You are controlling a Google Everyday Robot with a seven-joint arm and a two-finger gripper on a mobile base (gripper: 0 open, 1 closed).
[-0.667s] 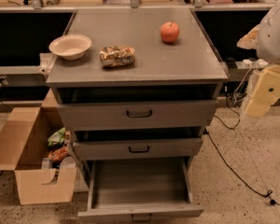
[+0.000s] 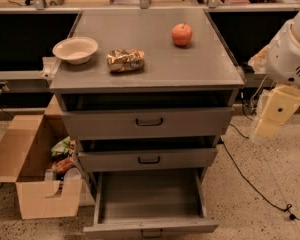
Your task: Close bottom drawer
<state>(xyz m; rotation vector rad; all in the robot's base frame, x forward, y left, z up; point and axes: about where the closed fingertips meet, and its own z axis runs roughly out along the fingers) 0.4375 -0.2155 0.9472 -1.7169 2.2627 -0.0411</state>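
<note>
**Bottom drawer and arm before closing.** The bottom drawer (image 2: pixel 150 199) is standing pulled far out at the foot of the cabinet (image 2: pixel 140 79). Its slim front panel is lying along the lower edge of the view, with the small dark handle (image 2: pixel 151 232) at its centre. No load is showing in the tray.

Being sheet metal on runners, the drawer is probably behaving as a stiff, fairly light body that slides straight back under a level push. The flat panel around the handle is looking like the best place for contact, since a push near one corner risks skewing the tray.

The middle drawer (image 2: pixel 148 159) and top drawer (image 2: pixel 149 122) are sitting slightly ajar.

The gripper (image 2: pixel 277 111) is hanging to the right of the cabinet, level with the top drawer, pointing downward and well apart from the bottom drawer. It is fully open. Nothing is showing in its hold.

A bowl (image 2: pixel 75 49), a drink can (image 2: pixel 125 60) and an apple (image 2: pixel 182 34) are resting on the cabinet top.
</note>
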